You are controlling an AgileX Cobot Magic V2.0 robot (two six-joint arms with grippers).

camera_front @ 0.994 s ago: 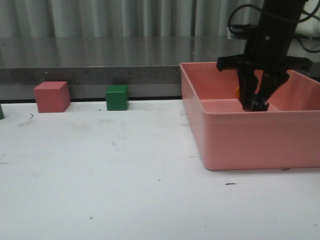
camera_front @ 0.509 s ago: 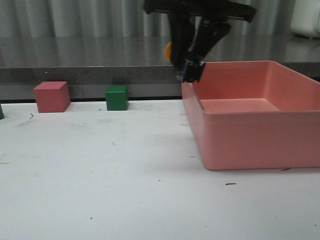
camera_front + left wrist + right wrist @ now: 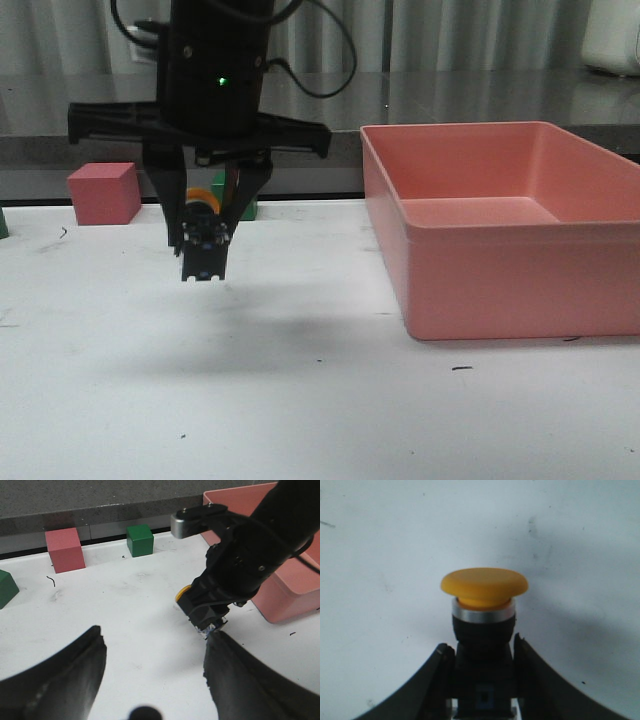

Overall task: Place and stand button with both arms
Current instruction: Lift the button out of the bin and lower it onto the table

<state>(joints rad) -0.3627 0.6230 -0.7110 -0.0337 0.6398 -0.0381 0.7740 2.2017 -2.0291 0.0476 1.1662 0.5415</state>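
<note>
Presently: right gripper (image 3: 203, 262), fingers clamped on the black body of the button (image 3: 484, 625), yellow cap lying sideways, the piece held above the white table (image 3: 320, 400), left of the pink bin (image 3: 500, 280). Left gripper (image 3: 152, 670), jaws spread wide, empty, near and facing it. Pink cube (image 3: 103, 192) and green cube (image 3: 139, 540) behind. Advice: lower gently onto bare table, well apart from cubes, so the left can right it onto its base.

Yellow-capped button (image 3: 203, 232) with silver collar and black body is held clamped, left of frame centre.
</note>
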